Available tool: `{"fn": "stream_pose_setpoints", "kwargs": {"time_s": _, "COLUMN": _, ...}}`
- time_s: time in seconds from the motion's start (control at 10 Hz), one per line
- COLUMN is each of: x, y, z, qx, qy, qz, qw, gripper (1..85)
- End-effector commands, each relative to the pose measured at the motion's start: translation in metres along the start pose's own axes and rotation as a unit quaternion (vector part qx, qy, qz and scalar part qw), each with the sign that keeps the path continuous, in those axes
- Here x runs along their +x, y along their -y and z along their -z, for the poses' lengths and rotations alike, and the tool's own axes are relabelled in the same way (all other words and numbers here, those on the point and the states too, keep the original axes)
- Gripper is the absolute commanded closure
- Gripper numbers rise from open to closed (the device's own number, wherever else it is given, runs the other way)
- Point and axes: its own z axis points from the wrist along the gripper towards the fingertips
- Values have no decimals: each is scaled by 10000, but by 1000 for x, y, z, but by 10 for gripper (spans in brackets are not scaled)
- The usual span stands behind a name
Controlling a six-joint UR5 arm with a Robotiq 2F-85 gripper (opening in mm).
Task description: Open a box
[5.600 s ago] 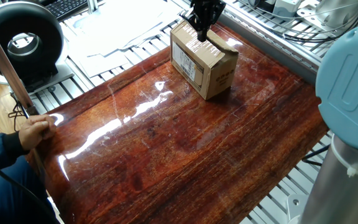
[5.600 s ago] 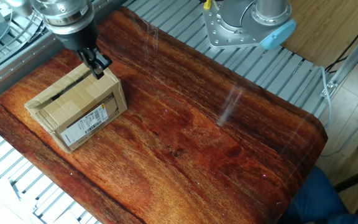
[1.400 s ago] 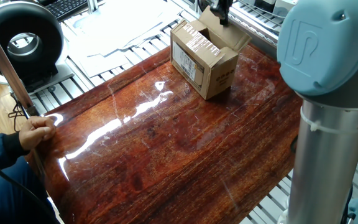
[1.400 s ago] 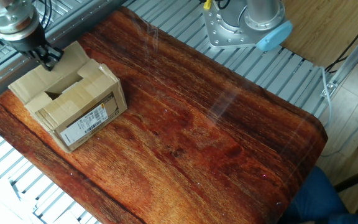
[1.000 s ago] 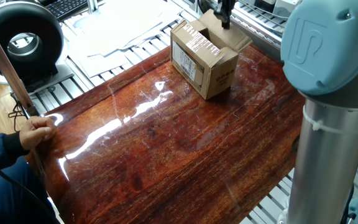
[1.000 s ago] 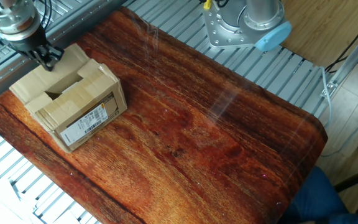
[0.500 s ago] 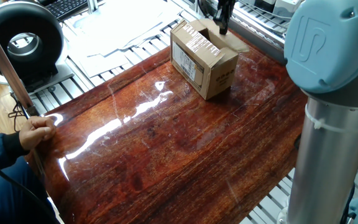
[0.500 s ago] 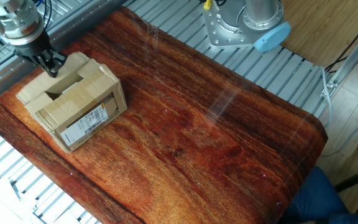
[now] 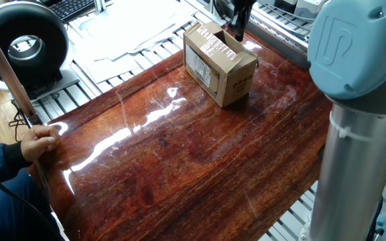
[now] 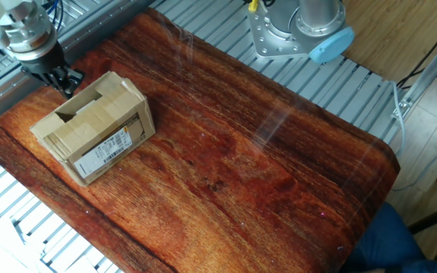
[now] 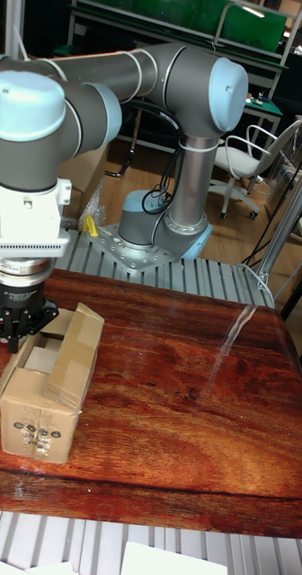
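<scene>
The box [image 9: 220, 63] is a small brown carton standing at the far end of the wooden table [image 9: 179, 154], its white label facing the near left. Its top is partly open: in the tall fixed view one taped flap [image 11: 77, 352] stands raised on the right of the box [image 11: 45, 391]. My gripper [image 9: 238, 28] is at the box's far top edge, its fingers close together on the other flap, which is folded outward and mostly hidden. In the other fixed view my gripper [image 10: 65, 80] touches the far side of the box [image 10: 93, 125].
A person's hand [image 9: 39, 140] rests at the table's left edge beside a thin rod. A black round device [image 9: 24, 41] and papers [image 9: 126, 27] lie beyond the table. My arm's column [image 9: 360, 134] stands at the right, its base [image 10: 302, 30] past the near right corner.
My gripper has moved down beside the box's far side, carrying the outer flap from flat and outspread to folded down behind the box. The box itself has stayed in place.
</scene>
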Motion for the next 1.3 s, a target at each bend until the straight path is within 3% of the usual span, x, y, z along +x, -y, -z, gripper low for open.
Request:
{"fn": "stream_pose_setpoints", "kwargs": {"time_s": 0.0, "x": 0, "y": -3, "z": 3, "qx": -95, "qy": 0, "qz": -14, "qw": 10000, "gripper": 847}}
{"fn": "stream_pose_setpoints", "kwargs": {"time_s": 0.5, "x": 4, "y": -8, "z": 48, "qx": -7, "qy": -351, "qz": 36, "qw": 9994, "gripper": 847}}
{"fn": "stream_pose_setpoints", "kwargs": {"time_s": 0.7, "x": -2, "y": -19, "z": 60, "qx": -45, "qy": -433, "qz": -72, "qw": 9990, "gripper": 847}}
{"fn": "stream_pose_setpoints", "kwargs": {"time_s": 1.2, "x": -32, "y": -47, "z": 40, "qx": -444, "qy": -225, "qz": -343, "qw": 9982, "gripper": 847}}
